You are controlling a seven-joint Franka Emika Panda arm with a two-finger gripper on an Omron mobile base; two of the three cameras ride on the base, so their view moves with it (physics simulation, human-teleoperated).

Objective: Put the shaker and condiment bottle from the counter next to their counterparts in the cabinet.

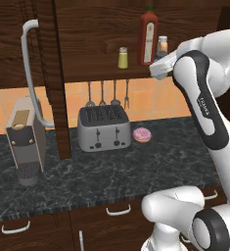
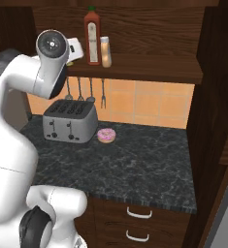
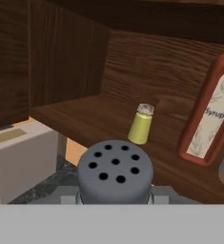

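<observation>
Grey perforated top right under the camera: the hand (image 3: 116, 200) is clamped on the shaker (image 3: 115, 171), carried upright at the cabinet (image 1: 87, 34) shelf's edge. Ahead stands the yellow-green shaker (image 3: 141, 125); the red bottle (image 3: 206, 114) and condiment bottle (image 2: 105, 52) stand to its right.

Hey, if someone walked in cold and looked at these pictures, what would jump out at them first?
Probably the grey perforated top of the shaker, held in the claw and looming at the bottom of the hand view, just short of the cabinet shelf. Next, the tall red sauce bottle on that shelf, with the small yellow-green shaker to its left. Down on the dark counter, a pink donut sits beside the silver toaster.
</observation>
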